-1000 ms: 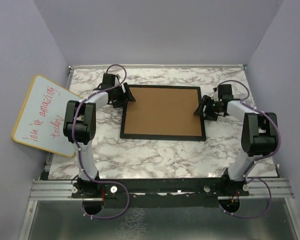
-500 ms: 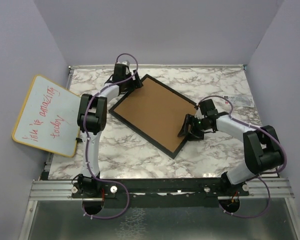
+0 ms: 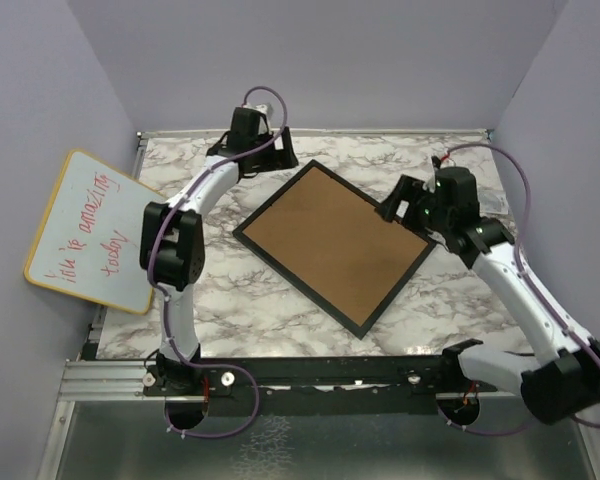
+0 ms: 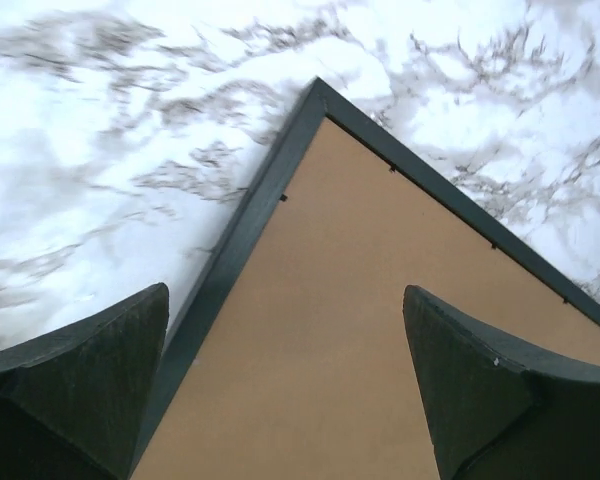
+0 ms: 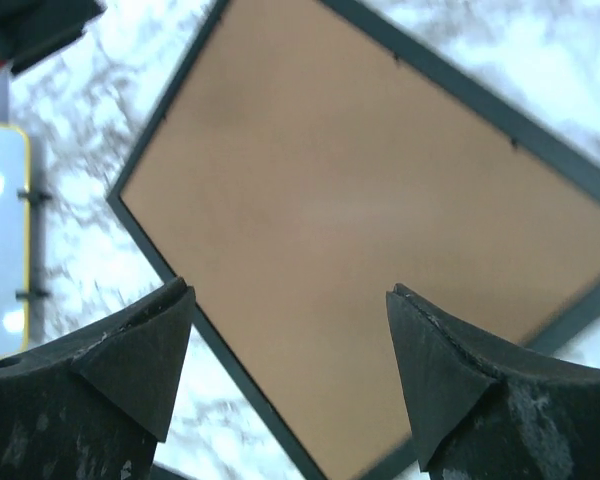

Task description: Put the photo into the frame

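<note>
The frame lies face down and turned diagonally on the marble table, its brown backing board facing up. The photo is out of view. My left gripper hovers open just behind the frame's far corner, nothing between its fingers; in the left wrist view my left gripper looks down on the backing board. My right gripper is open above the frame's right edge. In the right wrist view my right gripper is raised well over the frame, holding nothing.
A yellow-rimmed whiteboard with red writing leans off the table's left edge, also seen as the whiteboard in the right wrist view. Purple walls close in the back and sides. A metal rail runs along the near edge.
The frame turned from square to diagonal. Both grippers opened wider and came off it; the right arm lifted and swung back right, the left drew back toward the far corner.
</note>
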